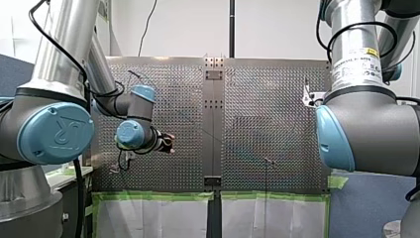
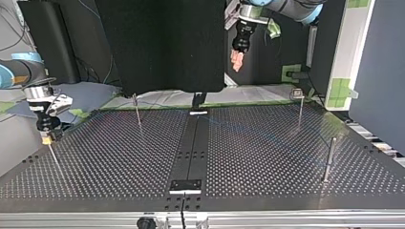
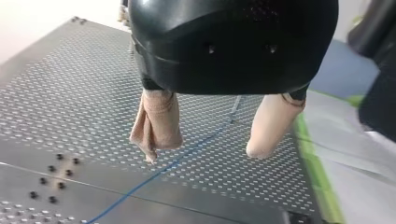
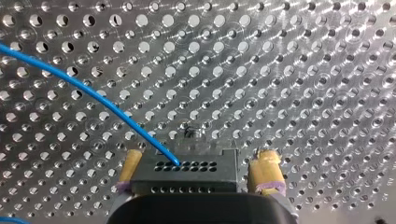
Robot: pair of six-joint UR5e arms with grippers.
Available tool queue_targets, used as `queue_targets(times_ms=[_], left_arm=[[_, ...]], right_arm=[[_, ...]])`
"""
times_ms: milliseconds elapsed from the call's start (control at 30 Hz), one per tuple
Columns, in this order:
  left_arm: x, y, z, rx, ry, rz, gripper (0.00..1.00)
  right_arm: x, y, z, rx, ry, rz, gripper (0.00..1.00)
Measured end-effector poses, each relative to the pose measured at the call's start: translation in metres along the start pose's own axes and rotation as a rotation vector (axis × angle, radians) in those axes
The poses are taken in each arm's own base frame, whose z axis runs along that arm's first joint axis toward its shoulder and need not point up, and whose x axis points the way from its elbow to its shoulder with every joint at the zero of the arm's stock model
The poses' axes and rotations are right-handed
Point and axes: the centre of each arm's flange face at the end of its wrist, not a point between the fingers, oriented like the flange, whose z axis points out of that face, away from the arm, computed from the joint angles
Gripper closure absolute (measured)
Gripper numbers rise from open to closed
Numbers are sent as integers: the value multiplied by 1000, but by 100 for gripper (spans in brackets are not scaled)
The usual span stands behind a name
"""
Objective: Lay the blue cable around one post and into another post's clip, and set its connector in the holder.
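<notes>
In the right wrist view a black connector sits between my right gripper's yellow-padded fingers. The gripper is open, with a gap showing beside one pad. The blue cable leaves the connector and curves away over the perforated plate. In the top view my right gripper hangs low at the left, just above a thin post. My left gripper is raised high at the far side, open and empty. Its beige pads straddle the cable lying far below on the plate.
Three more posts stand on the plate: one at the far left, one with a clip on top at the far right, one near the right edge. A dark centre strip divides the plate. Green tape marks its edge.
</notes>
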Motion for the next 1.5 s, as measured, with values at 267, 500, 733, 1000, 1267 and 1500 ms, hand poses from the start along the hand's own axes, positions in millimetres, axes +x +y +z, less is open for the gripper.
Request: queue_targets(times_ms=[267,500,733,1000,1267,1500], left_arm=[[-8,-1,7,2,-75,-30,0],[-15,-2,13,0,-143,-40,0],[-23,-4,19,12,-221,-53,0],[-31,-5,24,19,-278,-63,0],[-31,-4,25,17,-281,-63,0],[-31,-3,25,14,-278,-63,0]], right_arm=[[0,0,0,-1,1,15,0],[0,-1,1,-1,2,23,0],[1,-4,2,4,-1,27,0],[1,-7,1,7,-5,27,0],[3,-8,-1,3,-16,26,0],[8,-5,-2,-16,-17,26,0]])
